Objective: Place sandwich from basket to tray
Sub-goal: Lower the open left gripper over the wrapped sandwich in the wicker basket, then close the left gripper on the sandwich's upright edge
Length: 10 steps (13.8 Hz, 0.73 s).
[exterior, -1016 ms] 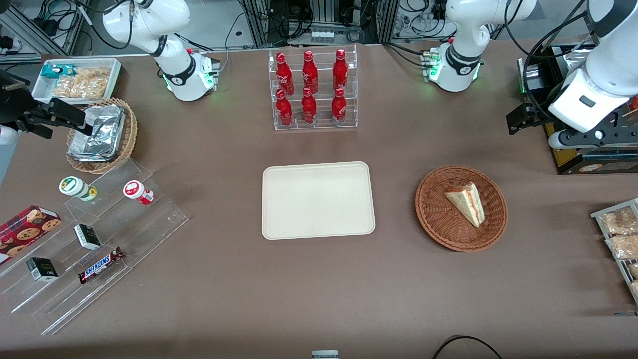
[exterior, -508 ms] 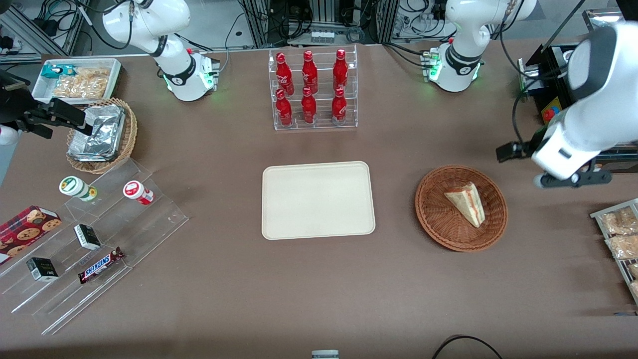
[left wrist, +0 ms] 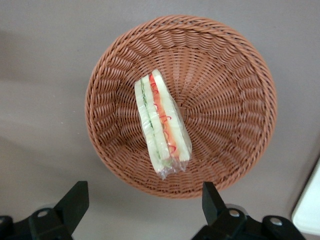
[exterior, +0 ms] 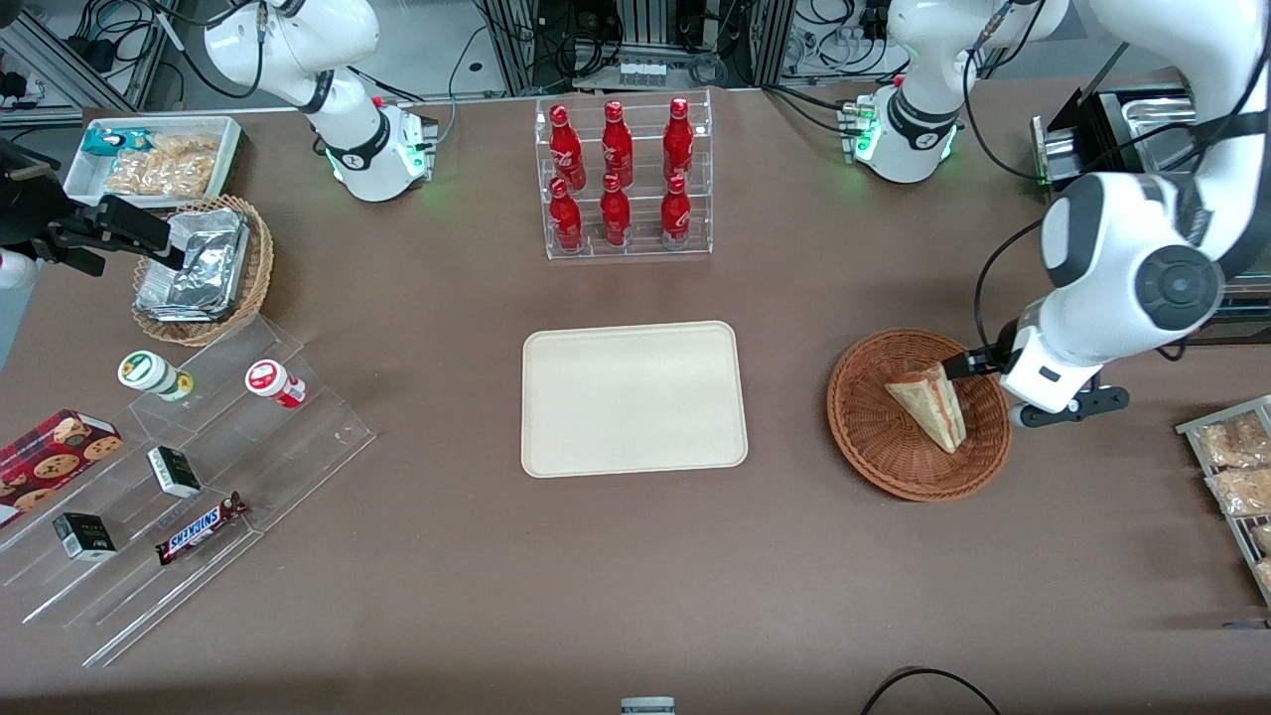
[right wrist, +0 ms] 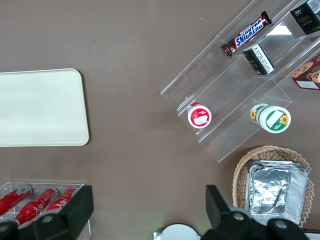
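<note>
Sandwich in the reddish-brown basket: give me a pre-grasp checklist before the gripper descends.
1. Triangular wrapped sandwich lies in the round reddish-brown wicker basket, nothing on top: ok.
2. Left arm's gripper is open, fingers spread wide: ok.
3. Gripper is empty: ok.
4. Gripper centred over the sandwich: not ok; in the front view it hangs above the basket rim toward the working arm's end of the table, with the sandwich beside it.
5. Flat cream rectangular tray has bare room for the sandwich: ok.
6. Finger line crosses the sandwich's thin layered side: cannot tell.
</note>
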Available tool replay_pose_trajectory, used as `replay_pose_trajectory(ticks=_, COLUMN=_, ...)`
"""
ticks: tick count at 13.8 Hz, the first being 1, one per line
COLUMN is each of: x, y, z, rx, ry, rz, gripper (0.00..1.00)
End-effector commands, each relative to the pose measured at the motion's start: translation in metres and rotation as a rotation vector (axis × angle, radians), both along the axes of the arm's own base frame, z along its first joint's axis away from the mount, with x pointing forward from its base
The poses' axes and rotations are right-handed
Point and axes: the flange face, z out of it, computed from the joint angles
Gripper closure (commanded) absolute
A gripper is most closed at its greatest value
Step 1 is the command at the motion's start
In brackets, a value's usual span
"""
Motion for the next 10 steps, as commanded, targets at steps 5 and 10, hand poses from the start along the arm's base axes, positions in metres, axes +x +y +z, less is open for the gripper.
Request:
replay_pose_trajectory(ticks=5, x=-0.033, y=-0.008, z=-0.045, rx=0.022, ry=-0.091, rz=0.287, gripper=0.0)
replay_pose_trajectory(ticks=10, x=-0.034, y=-0.019, z=-0.078, rx=0.023, ry=-0.114, rz=0.423, gripper=0.0)
